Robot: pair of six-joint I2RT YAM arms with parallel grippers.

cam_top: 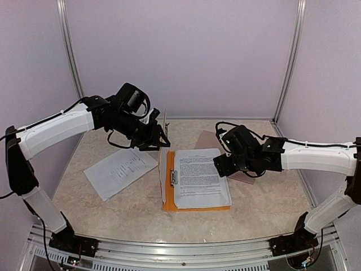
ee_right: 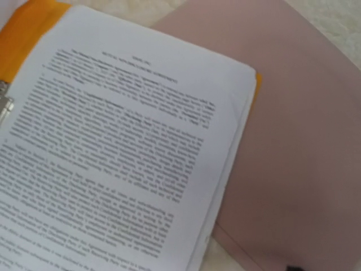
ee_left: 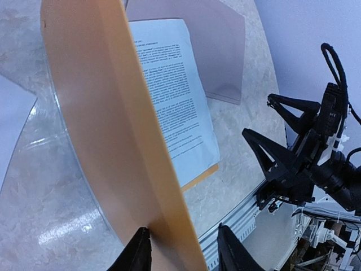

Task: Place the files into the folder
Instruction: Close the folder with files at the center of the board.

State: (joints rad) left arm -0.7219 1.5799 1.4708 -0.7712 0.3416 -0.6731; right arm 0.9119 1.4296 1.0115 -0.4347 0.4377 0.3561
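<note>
The orange folder (cam_top: 168, 192) lies open at the table's centre, with a stack of printed files (cam_top: 200, 178) on its base beside a metal clip (cam_top: 174, 176). Its orange cover (ee_left: 101, 113) stands upright between the fingers of my left gripper (cam_top: 159, 141). The jaws are open: one finger (ee_left: 138, 254) touches the cover and the other stands clear of it. Another printed sheet (cam_top: 120, 172) lies loose at the left. My right gripper (cam_top: 219, 165) hovers open over the right edge of the files (ee_right: 124, 147), holding nothing.
A taupe cover (cam_top: 204, 140) lies flat behind and to the right of the folder, partly under the files. In the left wrist view a clear glossy sheet (ee_left: 45, 197) lies under the raised cover. Booth walls close in the back and sides, and a metal rail (cam_top: 180, 248) runs along the near edge.
</note>
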